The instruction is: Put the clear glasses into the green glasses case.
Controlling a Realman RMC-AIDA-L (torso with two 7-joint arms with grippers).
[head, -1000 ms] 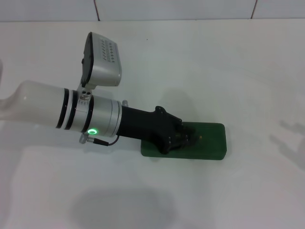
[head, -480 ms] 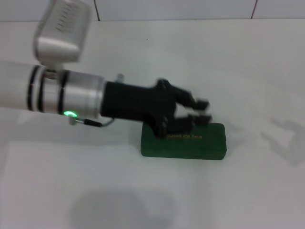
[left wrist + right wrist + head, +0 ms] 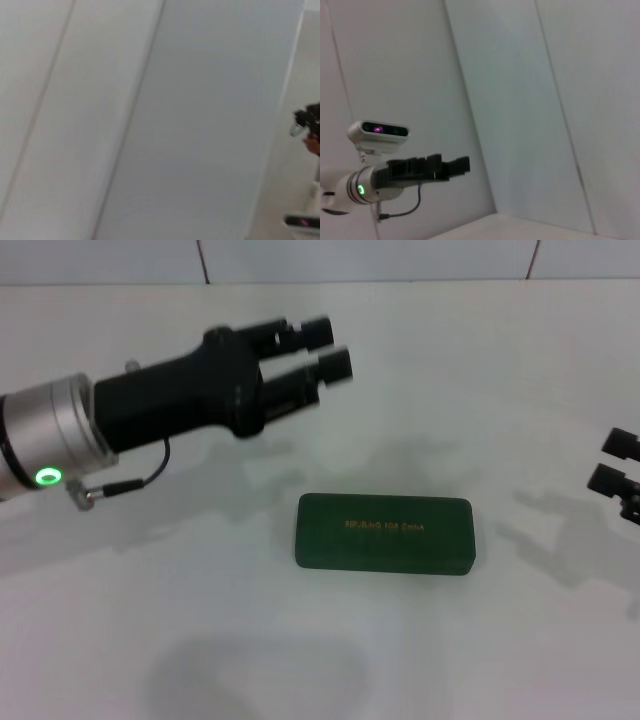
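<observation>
The white counter [image 3: 520, 370] carries the green glasses case [image 3: 385, 533], lid closed, near its middle. The left claw [image 3: 325, 347], spread and empty, has lifted off the case toward the far-left. The right claw [image 3: 618, 462], fingers apart, appears at the right edge.

Closed green glasses case [image 3: 385, 533] on table; left hand [image 3: 325, 348] raised, empty.

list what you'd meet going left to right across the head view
left tool → green glasses case → right tool at the right edge
</observation>
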